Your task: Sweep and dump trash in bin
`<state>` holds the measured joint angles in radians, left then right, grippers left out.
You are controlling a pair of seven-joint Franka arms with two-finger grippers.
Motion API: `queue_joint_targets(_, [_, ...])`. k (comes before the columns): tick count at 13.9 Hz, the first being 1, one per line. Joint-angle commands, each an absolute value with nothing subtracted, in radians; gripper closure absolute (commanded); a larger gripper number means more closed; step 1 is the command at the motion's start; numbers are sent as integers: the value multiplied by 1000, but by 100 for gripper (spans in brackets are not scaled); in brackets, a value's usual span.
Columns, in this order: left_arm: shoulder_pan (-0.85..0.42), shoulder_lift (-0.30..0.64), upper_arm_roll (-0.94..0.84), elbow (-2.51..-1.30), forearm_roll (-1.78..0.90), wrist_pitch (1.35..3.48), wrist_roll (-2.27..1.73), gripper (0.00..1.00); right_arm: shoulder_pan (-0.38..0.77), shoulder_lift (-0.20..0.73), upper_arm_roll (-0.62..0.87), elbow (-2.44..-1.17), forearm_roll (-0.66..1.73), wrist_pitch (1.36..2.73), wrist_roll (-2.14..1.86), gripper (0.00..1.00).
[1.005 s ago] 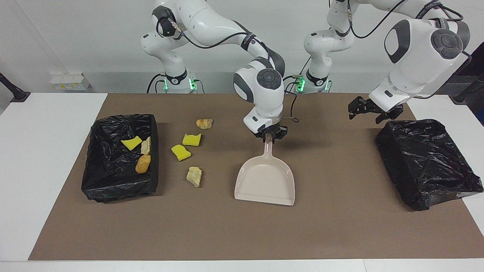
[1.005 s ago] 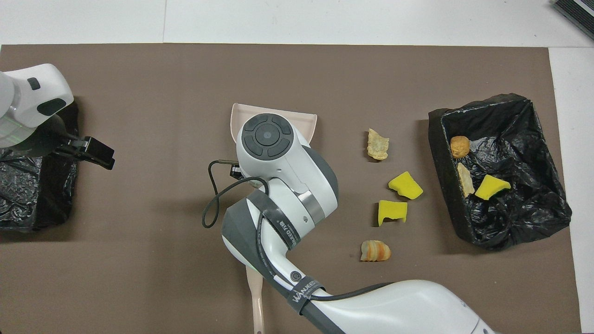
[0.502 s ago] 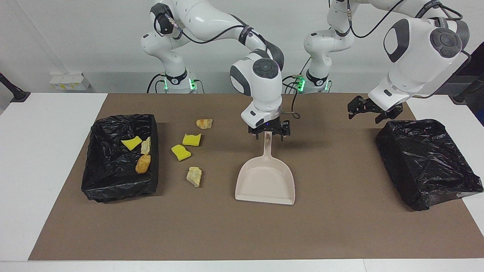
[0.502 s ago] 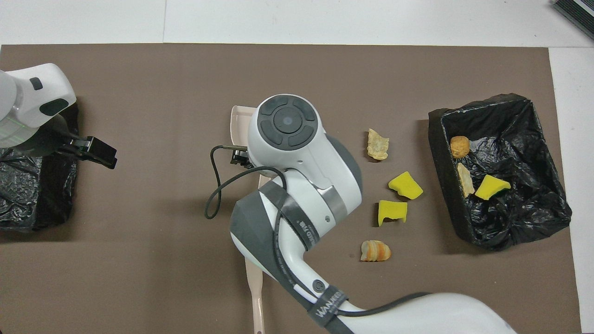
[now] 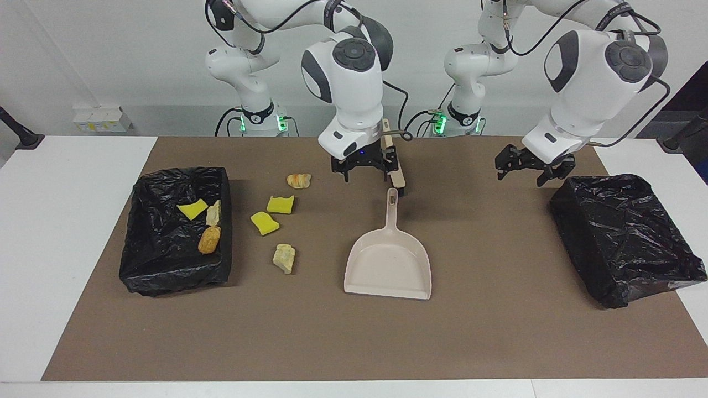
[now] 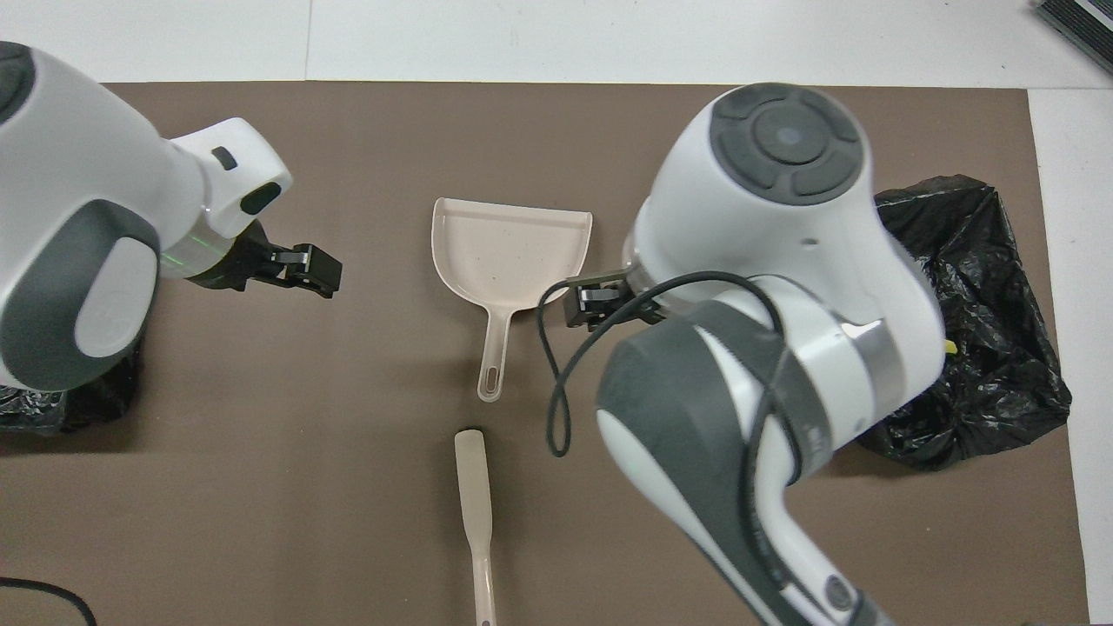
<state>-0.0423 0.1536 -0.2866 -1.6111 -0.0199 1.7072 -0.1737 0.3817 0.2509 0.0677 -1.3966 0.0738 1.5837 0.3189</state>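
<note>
Trash [image 5: 265, 223] beside dustpan [image 5: 388, 270] looks light, soft; sweep it. Right pincer [image 5: 362, 166], left pincer [image 5: 525, 167] both spread, empty.

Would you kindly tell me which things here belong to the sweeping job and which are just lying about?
Job: four loose scraps, dustpan, brush, bin holding three scraps.
Lying about: other black-lined bin, white box by the wall.

Bright, even light; soft shadows
</note>
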Motion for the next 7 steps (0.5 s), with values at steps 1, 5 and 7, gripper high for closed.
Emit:
queue_joint_targets(1, [-122, 201, -273, -1626, -15, 1778, -270, 0, 260, 198, 75, -1437, 74, 1540, 145, 0])
queue_joint_targets(5, [-227, 242, -273, -1731, -15, 1955, -386, 0, 144, 190, 74, -1451, 61, 1523, 42, 0])
queue_joint_targets(7, [-259, 242, -275, -1822, -15, 2081, -400, 0, 127, 190, 74, -1454, 57, 1519, 25, 0])
